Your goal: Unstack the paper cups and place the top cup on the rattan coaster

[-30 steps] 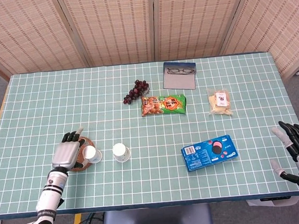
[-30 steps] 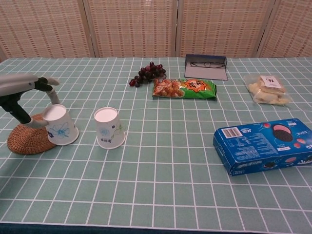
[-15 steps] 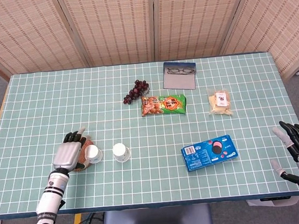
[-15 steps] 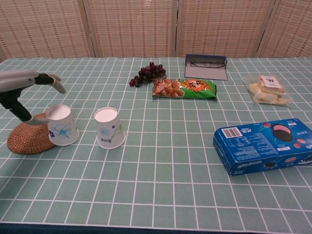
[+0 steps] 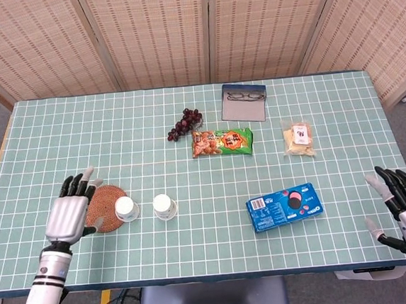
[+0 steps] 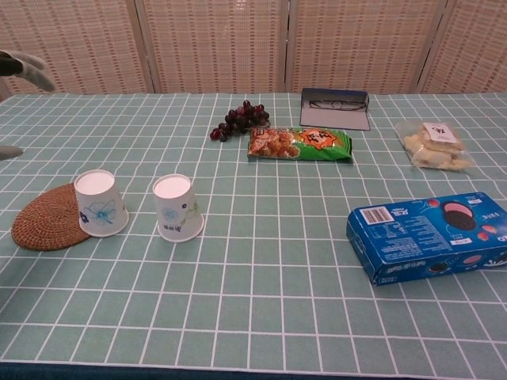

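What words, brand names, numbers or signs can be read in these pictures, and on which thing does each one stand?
Only "OREO" on the blue cookie box can be read for certain.
Blue cookie box: barcode and other white print, too small.
Green and orange snack bag: lettering blurred.
Clear packet of pale biscuits: white label with marks, unreadable.
Two white paper cups: flower and plant patterns, small print unreadable.

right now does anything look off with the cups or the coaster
Yes. The left cup sits only partly on the coaster: it overlaps the right edge, with much of its rim on the tablecloth. Both it and the other cup stand upside down. The left robot hand is open and clear of them.
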Action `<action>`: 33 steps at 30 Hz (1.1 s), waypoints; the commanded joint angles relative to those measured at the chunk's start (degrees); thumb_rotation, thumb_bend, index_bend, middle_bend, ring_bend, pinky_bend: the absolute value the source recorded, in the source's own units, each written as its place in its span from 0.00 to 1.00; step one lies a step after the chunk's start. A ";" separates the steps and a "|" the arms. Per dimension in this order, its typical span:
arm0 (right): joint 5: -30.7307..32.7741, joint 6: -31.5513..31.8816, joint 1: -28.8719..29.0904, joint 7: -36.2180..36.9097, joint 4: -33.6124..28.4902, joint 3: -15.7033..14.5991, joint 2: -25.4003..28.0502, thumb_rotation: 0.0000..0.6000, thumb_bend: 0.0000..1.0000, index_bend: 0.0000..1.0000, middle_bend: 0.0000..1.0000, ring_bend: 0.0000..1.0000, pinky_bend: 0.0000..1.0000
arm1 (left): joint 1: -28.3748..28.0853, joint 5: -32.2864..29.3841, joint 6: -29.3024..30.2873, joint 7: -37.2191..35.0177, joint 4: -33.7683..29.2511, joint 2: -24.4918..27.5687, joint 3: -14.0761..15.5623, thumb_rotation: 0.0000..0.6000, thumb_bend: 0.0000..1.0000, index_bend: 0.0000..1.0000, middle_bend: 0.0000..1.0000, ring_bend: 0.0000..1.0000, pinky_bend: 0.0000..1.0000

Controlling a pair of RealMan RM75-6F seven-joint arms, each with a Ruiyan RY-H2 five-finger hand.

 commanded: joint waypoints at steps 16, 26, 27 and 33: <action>4.21 -5.03 -0.46 -17.41 -3.83 0.06 -6.97 1.00 0.34 0.06 0.00 0.00 0.00 | 29.47 25.41 24.86 -30.44 21.55 4.41 10.52 1.00 0.29 0.09 0.00 0.00 0.00; 6.95 -6.10 -0.41 -21.88 -4.62 1.13 -8.88 1.00 0.34 0.06 0.00 0.00 0.00 | 32.66 23.74 24.98 -32.92 27.15 1.80 5.81 1.00 0.30 0.09 0.00 0.00 0.00; 6.84 -6.16 -0.40 -21.96 -4.69 1.04 -8.88 1.00 0.34 0.06 0.00 0.00 0.00 | 32.90 23.40 24.90 -32.70 27.14 1.72 5.43 1.00 0.30 0.09 0.00 0.00 0.00; 5.03 -4.48 -1.17 -21.25 -5.19 0.36 -8.15 1.00 0.34 0.06 0.00 0.00 0.00 | 33.51 25.90 25.38 -29.75 27.41 1.07 4.52 1.00 0.29 0.09 0.00 0.00 0.00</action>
